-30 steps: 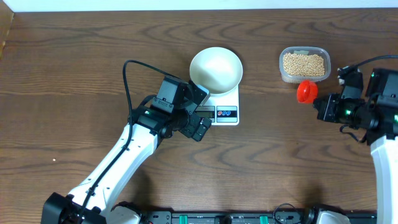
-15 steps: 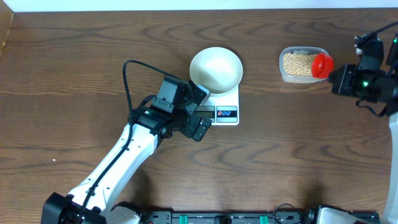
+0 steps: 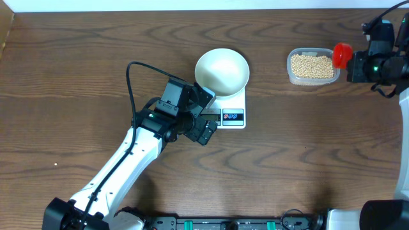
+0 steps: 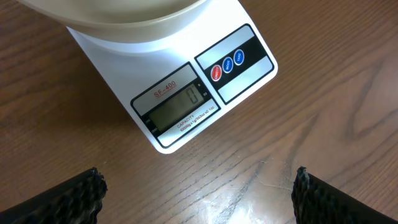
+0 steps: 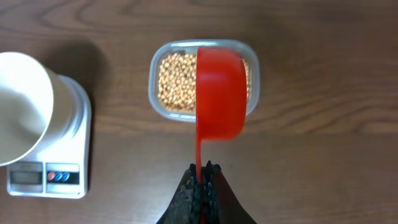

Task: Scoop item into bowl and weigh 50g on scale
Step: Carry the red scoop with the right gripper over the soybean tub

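The white bowl (image 3: 222, 70) sits empty on the white scale (image 3: 231, 110), whose display (image 4: 180, 103) reads 0. Tan-yellow beans (image 3: 311, 64) fill a clear plastic tub (image 3: 291, 76) at the back right. My right gripper (image 5: 202, 171) is shut on the handle of a red scoop (image 5: 219, 93), held above the tub's right end; the scoop also shows in the overhead view (image 3: 342, 55). My left gripper (image 4: 199, 196) is open and empty, just in front of the scale above bare table. In the right wrist view the bowl (image 5: 22, 106) and scale (image 5: 74, 171) lie at the left.
The left arm (image 3: 128, 166) stretches from the front edge to the scale. The table's right edge is close to the right arm (image 3: 383, 61). Brown wood table (image 3: 307, 153) lies between scale and tub.
My right gripper has carried the red scoop from in front of the tub up and right, to the tub's right end. The left arm has not moved.
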{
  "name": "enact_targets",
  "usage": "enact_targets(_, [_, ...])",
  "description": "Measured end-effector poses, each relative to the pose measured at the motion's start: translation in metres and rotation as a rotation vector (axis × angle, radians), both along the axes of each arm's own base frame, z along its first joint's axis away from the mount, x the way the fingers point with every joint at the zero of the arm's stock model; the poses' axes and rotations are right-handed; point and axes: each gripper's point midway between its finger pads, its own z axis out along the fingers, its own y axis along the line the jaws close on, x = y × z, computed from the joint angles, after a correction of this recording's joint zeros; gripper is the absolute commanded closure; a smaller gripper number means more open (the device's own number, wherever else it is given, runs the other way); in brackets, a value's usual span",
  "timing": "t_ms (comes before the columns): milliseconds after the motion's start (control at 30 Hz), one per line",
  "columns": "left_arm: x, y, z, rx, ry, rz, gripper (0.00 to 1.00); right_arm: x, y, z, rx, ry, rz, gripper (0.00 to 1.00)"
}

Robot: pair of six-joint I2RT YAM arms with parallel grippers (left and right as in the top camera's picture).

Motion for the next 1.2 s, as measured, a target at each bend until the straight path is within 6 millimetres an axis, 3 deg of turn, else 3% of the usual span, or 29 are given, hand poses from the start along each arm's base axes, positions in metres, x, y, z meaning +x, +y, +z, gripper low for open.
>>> enact_targets(567, [0.0,0.0,0.0,0.0,0.0,0.0,0.02,0.021,-0.002,-0.037,0.048,0.084,-0.062,0.99])
enact_targets(900, [0.0,0.0,0.0,0.0,0.0,0.0,0.03,0.024,-0.013,-0.043,-0.029,0.091,-0.068,0.99])
enact_targets(1200, [0.0,0.0,0.0,0.0,0.0,0.0,0.02,0.043,-0.02,-0.04,-0.071,0.012,-0.067,0.99])
